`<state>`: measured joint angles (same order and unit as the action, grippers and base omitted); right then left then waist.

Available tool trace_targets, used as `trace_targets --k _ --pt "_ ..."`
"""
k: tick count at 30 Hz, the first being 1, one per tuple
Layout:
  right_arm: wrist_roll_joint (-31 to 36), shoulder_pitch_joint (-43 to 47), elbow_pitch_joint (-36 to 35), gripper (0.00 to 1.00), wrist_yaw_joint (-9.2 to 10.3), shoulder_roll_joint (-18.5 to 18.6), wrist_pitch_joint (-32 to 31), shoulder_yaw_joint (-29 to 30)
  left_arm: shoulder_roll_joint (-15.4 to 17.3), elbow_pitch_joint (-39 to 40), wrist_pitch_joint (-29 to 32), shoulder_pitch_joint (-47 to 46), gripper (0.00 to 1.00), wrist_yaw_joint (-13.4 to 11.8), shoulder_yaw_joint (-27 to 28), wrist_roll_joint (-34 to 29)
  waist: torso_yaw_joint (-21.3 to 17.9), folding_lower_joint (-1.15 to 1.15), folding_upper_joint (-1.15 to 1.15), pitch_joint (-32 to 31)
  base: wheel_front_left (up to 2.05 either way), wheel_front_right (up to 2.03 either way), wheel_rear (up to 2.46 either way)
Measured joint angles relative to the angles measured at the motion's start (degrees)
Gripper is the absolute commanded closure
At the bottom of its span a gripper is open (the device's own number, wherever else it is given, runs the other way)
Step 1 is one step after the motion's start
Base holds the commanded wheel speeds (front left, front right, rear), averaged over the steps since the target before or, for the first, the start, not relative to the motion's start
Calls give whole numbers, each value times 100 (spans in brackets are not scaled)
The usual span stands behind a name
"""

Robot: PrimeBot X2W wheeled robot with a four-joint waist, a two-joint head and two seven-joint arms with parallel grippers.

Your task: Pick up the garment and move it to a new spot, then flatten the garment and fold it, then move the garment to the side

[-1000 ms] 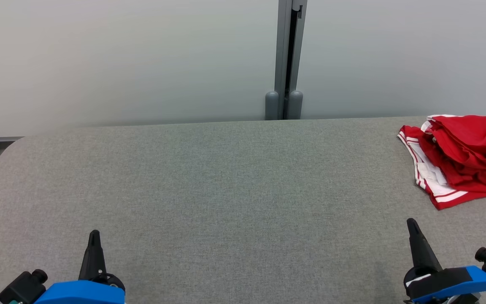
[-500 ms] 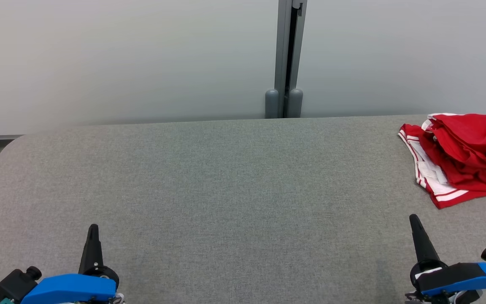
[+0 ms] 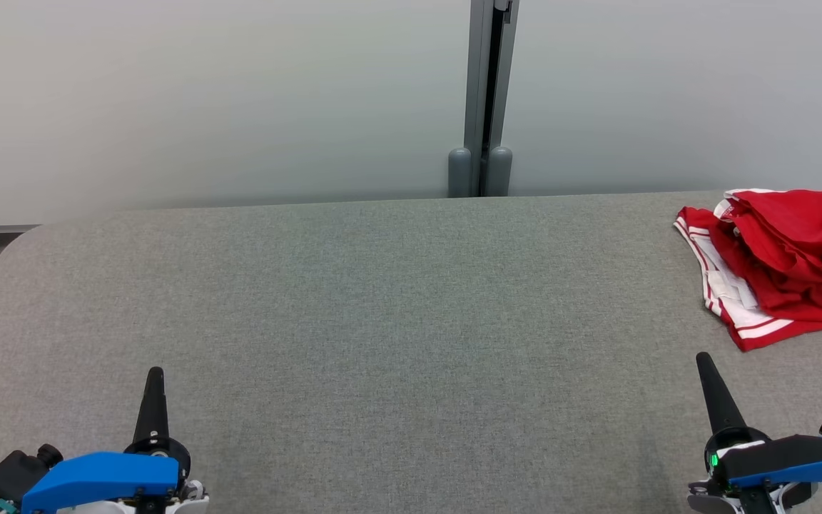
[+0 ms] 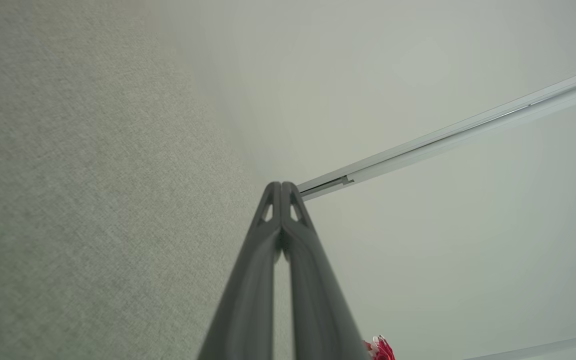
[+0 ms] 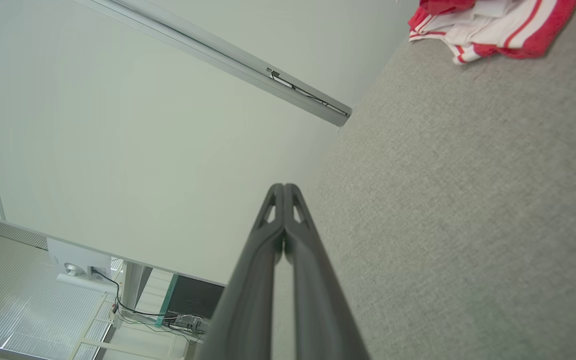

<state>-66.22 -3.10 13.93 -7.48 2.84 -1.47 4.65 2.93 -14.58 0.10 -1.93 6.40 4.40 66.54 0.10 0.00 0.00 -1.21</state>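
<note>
The crumpled red jersey garment [image 3: 789,264] with white striped trim lies bunched at the far right of the grey fabric-covered counter [image 3: 382,321]. It looks light, soft and limp, so a raised fold near the striped edge seems the best hold. The left gripper [image 3: 153,375] and right gripper [image 3: 703,360] rest apart from it, fingers clenched on nothing.

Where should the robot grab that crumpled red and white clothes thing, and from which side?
Probably the striped corner of the crumpled red and white garment, nearest the right end effector. That edge lies flat and sticks out on the grey fabric table, so coming from the near side, low, looks easiest. The end effector is shut, so it must open first.
</note>
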Motion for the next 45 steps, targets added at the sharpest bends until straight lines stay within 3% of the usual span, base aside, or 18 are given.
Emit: trace_targets --k 45 --pt "-2184 -248 3 100 0 0 -419 153 -1 30 543 -327 100 70 180 2158 -8 0 0 113 0 0 0"
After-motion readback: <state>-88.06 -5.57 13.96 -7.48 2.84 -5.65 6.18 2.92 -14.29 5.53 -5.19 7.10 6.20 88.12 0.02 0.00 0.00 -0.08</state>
